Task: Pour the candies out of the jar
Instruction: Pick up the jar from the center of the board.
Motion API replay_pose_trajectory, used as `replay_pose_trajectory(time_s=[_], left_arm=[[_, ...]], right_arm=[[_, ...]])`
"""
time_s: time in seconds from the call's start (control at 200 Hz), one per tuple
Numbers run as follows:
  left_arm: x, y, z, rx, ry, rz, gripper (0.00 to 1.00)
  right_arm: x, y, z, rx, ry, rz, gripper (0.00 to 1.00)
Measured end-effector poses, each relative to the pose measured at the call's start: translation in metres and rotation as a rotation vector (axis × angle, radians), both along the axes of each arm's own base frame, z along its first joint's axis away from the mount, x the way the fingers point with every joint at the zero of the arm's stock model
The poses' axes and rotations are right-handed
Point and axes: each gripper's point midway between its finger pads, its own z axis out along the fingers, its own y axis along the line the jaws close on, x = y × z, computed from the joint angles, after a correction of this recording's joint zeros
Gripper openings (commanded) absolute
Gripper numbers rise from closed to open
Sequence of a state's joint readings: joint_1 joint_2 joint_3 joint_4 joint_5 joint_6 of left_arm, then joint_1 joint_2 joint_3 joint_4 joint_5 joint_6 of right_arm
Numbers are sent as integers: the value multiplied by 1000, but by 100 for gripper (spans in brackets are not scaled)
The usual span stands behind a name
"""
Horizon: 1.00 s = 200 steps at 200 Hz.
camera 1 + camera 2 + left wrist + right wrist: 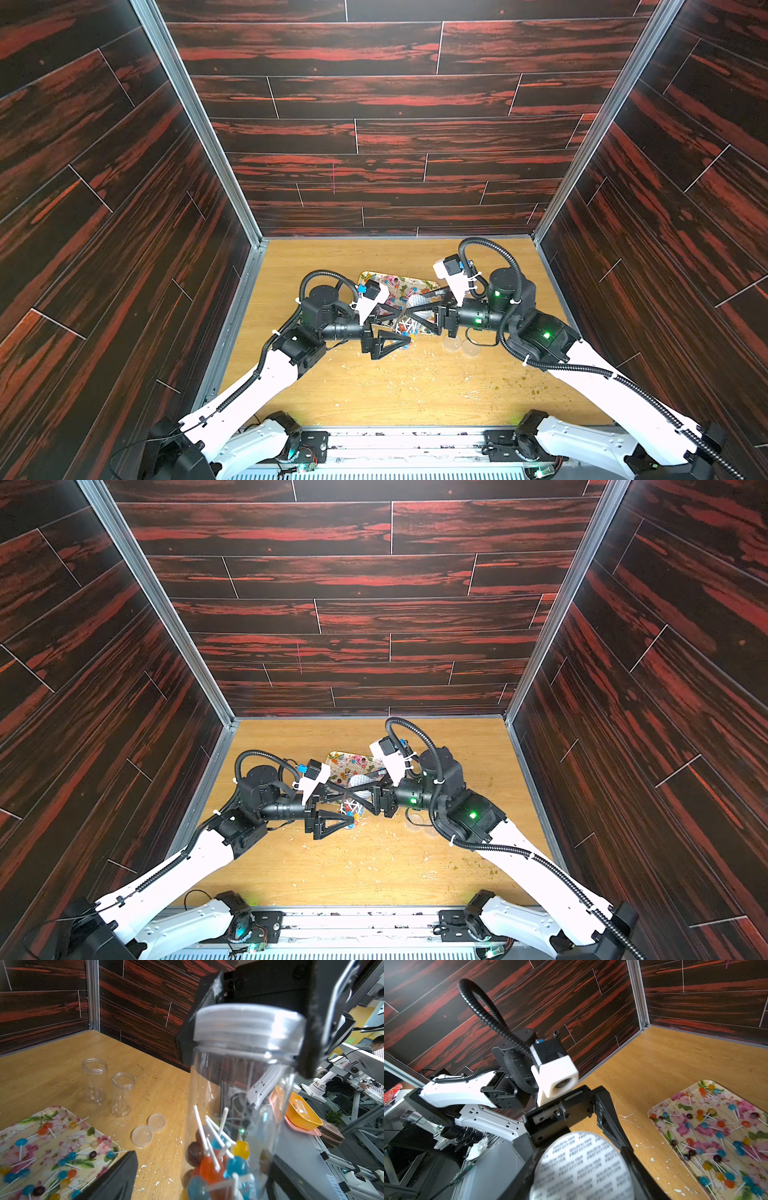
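Jar (239,1088) w/ candies (214,1169) inside wide-open L claw (404,329); R claw (246,1059) tight on its lid (245,1028).

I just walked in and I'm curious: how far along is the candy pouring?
Done: two empty jars stand open near two loose caps, and candies lie on the tray. In hand: a third jar, holding candies, with the right gripper clamped on its lid and the left gripper open around its body. Left: remove that lid and pour.
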<state>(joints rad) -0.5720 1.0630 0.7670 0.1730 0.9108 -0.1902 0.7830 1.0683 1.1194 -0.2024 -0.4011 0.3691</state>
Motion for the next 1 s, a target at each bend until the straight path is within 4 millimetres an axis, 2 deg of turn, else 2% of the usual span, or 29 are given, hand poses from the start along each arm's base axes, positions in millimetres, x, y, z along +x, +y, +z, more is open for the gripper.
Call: replay_pose_trajectory(time_s=[0.351,0.556,1.002], left_arm=[[-4,-8,1,-8,13,-14,94],[-5,-9,2,-12,6,-22,91],[-6,-10,2,-7,-12,-27,74]], right_arm=[[3,5,-8,-12,31,6,41],[3,5,-5,-7,29,8,41],[3,5,-3,-3,32,7,41]])
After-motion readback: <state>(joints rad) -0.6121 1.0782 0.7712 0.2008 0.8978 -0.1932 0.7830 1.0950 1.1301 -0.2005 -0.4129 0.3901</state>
